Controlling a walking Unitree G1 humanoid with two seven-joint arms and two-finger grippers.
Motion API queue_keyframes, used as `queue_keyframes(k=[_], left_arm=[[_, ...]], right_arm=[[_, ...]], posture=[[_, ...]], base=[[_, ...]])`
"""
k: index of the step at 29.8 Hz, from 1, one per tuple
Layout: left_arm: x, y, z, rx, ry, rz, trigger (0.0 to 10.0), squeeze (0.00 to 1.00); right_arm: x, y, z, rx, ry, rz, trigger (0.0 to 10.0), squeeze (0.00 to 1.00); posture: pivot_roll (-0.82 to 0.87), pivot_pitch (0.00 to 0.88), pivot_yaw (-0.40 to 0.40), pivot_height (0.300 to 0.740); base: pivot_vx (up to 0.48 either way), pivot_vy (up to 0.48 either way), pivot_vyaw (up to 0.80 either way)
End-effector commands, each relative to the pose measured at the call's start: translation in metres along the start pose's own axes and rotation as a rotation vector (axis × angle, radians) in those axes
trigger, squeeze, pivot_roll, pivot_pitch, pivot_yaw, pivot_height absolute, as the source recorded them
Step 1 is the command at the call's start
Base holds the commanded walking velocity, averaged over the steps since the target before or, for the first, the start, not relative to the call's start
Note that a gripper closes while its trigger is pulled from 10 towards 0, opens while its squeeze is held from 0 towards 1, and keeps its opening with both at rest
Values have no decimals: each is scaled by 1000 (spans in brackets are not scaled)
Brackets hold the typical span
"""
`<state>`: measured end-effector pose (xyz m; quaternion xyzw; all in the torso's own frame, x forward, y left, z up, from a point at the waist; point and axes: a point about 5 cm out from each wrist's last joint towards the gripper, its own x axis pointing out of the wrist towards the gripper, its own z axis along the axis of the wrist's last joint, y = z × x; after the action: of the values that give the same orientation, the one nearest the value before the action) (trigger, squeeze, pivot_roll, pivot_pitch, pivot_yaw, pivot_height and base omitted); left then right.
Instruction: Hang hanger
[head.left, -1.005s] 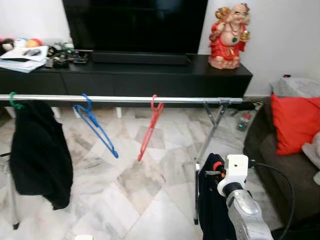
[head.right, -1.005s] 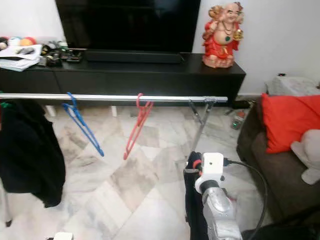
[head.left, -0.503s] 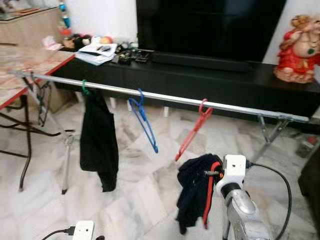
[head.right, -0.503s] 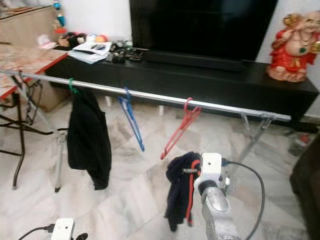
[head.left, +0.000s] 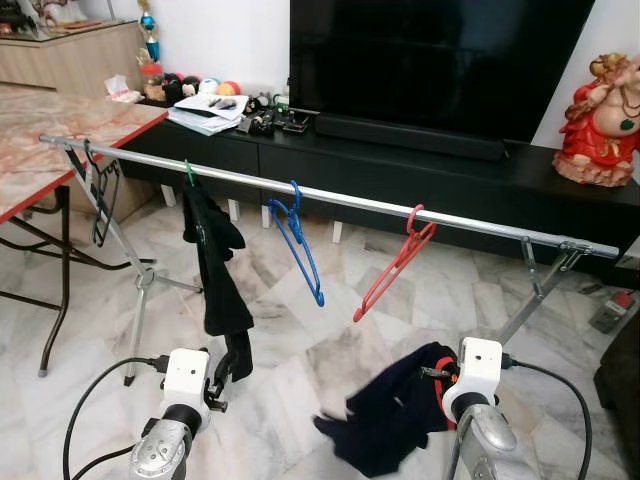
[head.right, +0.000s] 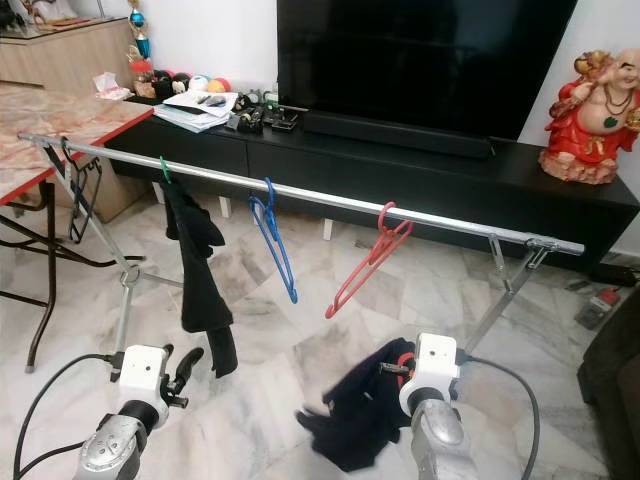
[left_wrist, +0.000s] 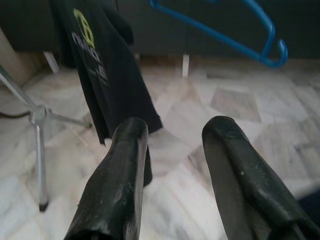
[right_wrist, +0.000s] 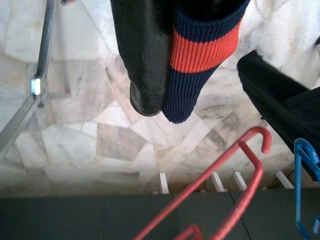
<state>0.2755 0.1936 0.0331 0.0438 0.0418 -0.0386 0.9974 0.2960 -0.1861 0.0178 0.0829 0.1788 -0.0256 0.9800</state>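
A silver rail crosses the room on folding legs. On it hang a black garment on a green hook, an empty blue hanger and an empty red hanger. My right gripper is low, in front of the rail and below the red hanger, shut on a navy garment with an orange-red band. One black finger presses against that band. My left gripper is open with nothing between its fingers, low and near the black garment's hem.
A black TV cabinet with a large TV stands behind the rail, with a red statue at its right end and papers at its left. A red-edged table stands at the far left. The rail's legs and cables cross the marble floor.
The camera has swung left, bringing the table and the rail's left end into view. My left arm has come up into view. The held navy garment has swung out to the left.
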Motion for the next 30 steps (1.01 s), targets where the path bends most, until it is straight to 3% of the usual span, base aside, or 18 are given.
queue_keyframes(k=[1,5,10,15,30], left_arm=[[2,-7,9,-16,-40,-14,10000,0],[3,-19,23,-18,-93,-45,10000,0],[9,-29,31,43,-109,-101,10000,0],[10,-26,42,24,-132,-76,10000,0],[12,-25,56,41,-142,-94,10000,0]], right_arm=[[2,-3,6,18,-28,-18,10000,0],[3,-3,5,15,-23,-8,10000,0],[5,-3,8,-5,-33,-28,10000,0],[6,-5,17,6,-103,-48,10000,0],[5,2,12,-2,-110,-43,10000,0]], posture=[[42,0,-39,740],[43,0,-43,740],[34,17,-52,740],[17,35,-43,740],[30,50,-37,740]], base=[[0,0,0],[0,0,0],[301,0,0],[349,0,0],[370,0,0]])
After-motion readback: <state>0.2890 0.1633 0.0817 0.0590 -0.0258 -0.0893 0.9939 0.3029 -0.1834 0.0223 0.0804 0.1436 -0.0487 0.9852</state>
